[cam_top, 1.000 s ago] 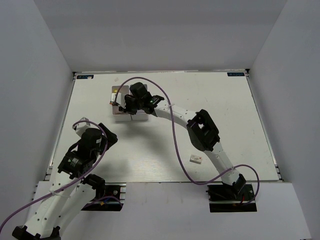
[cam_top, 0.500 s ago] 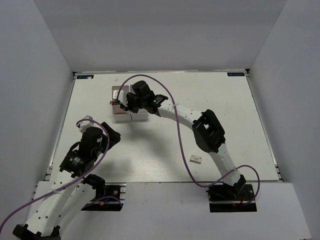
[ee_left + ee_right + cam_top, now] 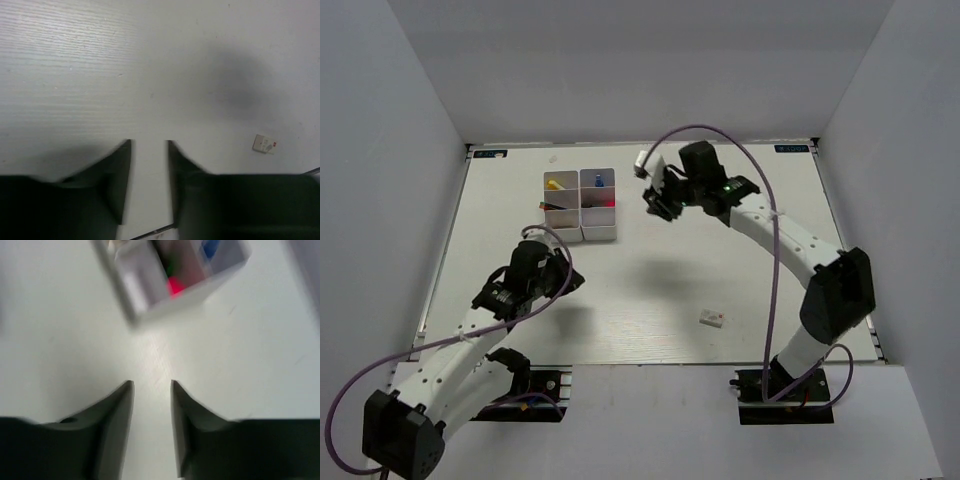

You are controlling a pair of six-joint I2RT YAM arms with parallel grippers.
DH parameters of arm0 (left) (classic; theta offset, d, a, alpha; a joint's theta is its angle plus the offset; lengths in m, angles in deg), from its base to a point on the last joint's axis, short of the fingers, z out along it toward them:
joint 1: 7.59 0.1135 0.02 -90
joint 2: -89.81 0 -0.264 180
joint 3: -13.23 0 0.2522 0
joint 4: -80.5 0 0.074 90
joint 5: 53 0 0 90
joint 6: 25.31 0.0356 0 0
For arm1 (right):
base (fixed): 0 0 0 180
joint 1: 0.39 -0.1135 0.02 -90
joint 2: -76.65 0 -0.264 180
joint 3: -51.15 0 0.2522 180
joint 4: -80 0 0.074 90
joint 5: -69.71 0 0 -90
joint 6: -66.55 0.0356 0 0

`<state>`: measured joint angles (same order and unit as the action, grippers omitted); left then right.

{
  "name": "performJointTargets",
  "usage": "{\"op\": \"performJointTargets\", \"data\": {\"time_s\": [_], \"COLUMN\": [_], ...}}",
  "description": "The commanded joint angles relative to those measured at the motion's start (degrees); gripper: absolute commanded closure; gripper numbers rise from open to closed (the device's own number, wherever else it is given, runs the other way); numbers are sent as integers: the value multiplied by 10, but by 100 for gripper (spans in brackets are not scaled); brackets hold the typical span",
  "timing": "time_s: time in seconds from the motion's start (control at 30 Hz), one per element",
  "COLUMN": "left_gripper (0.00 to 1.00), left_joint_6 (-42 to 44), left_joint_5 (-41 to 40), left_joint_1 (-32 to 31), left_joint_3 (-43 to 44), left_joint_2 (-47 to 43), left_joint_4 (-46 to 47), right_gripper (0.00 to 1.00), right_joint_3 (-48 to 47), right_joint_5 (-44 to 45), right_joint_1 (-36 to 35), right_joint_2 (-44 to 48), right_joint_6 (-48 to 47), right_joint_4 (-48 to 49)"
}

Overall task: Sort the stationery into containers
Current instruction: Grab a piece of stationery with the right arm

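**Q:** Where is the stationery seen?

**A:** A yellow-tipped item (image 3: 555,185) is seen in the far left compartment of the white six-compartment organiser (image 3: 581,212). A blue-capped item (image 3: 597,182) is seen in the far right one, and a pink-capped item (image 3: 610,205) in the middle right one. The organiser is set on the far left part of the table (image 3: 740,250). A small white eraser (image 3: 711,319) with a red mark is seen lying alone on the near right of the table, well apart from the organiser.

**Q:** How are the end effectors held?

**A:** The right end effector (image 3: 151,405) is held above the table, just right of the organiser. Its fingers are slightly parted and only bare table is seen between them. The left end effector (image 3: 149,165) is held over the table on the near side of the organiser. Its fingers are likewise slightly parted and empty, and the eraser is seen off to its right.
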<state>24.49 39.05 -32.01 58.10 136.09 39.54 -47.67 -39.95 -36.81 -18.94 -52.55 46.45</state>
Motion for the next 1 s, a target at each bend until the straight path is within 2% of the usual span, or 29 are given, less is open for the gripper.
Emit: {"op": "performJointTargets", "data": {"time_s": [0.0,0.07,0.1,0.13,0.2,0.3,0.37,0.53,0.7,0.97], "left_gripper": [47,33,29,26,22,21,21,20,20,20], "left_joint_6": [38,45,50,50,56,56,61,61,50,22], "left_joint_5": [53,58,58,58,63,68,68,68,56,39], "left_joint_1": [3,3,3,3,3,3,3,3,3,3], "left_joint_3": [9,16,21,21,27,33,33,38,32,20], "left_joint_2": [34,50,63,68,73,90,96,96,57,-3], "left_joint_4": [51,51,57,63,70,70,75,68,43,-9], "right_gripper": [41,31,27,21,21,21,19,17,11,11], "right_joint_3": [93,158,218,238,293,340,363,414,417,413], "right_joint_5": [-63,-66,-65,-63,-58,-28,16,47,57,70], "right_joint_1": [21,25,25,22,23,21,21,21,20,4], "right_joint_2": [61,104,133,159,202,239,245,248,219,171], "right_joint_6": [-57,-91,-104,-127,-140,-161,-170,-163,-152,-117], "right_joint_4": [-172,-210,-219,-223,-239,-247,-241,-199,-177,-135]}}
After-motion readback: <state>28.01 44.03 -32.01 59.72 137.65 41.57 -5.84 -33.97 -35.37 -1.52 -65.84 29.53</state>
